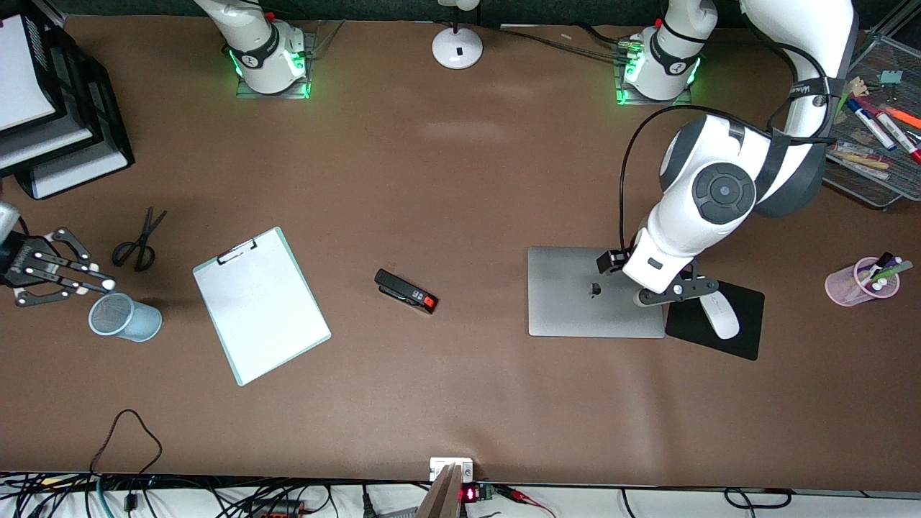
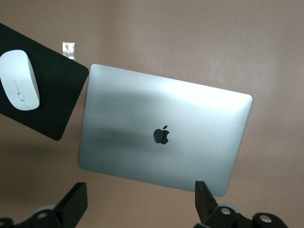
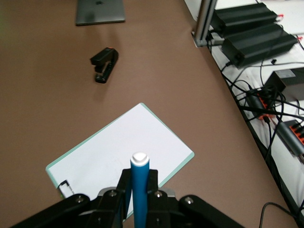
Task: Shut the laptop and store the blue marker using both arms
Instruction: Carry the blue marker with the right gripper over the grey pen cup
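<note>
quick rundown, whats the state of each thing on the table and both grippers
laptop: closed, lid flat, logo up
blue marker: held upright in the right gripper, whitish end up
right gripper: shut on the blue marker, over the mesh cup
mesh cup: standing upright beside the clipboard
left gripper: open, over the laptop
stapler: closed
scissors: slightly open
clipboard: flat, blank sheet clipped on
mouse: on the mouse pad
</note>
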Motion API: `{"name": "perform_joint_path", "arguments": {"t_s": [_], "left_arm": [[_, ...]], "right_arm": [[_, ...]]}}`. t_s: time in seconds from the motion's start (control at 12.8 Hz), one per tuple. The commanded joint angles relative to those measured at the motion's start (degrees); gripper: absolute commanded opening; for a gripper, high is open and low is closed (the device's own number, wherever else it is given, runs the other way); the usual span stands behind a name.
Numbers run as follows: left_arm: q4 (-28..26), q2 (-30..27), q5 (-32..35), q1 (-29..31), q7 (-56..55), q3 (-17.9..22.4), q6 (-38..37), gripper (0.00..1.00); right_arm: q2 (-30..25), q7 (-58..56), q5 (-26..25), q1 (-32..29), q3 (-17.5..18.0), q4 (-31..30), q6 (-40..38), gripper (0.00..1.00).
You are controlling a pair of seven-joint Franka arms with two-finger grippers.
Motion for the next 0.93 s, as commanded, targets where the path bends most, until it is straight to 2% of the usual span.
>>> {"name": "perform_joint_path", "arguments": {"t_s": [0.0, 0.23, 0.54, 0.86], "left_arm": [[-0.14, -0.99, 1.14, -0.28, -0.91, -0.21, -1.33, 1.00], [-0.14, -0.90, 1.23, -0.55, -1.61, -0.21, -1.42, 1.00], [-0.14, -0.46, 2.46, -1.07, -1.79, -0.21, -1.33, 1.00], [-0.14, 0.15, 2.55, -1.52, -2.14, -0.21, -1.24, 1.00]], "right_arm": [[4.85, -3.37, 1.47, -3.44, 0.90, 8.24, -7.35, 0.00], [8.20, -8.46, 4.19, -6.17, 0.90, 10.19, -10.71, 0.00], [10.40, -11.46, 4.28, -8.02, 0.90, 10.37, -12.72, 0.00], [12.95, -13.40, 4.37, -8.90, 0.90, 13.35, -14.75, 0.00]]}}
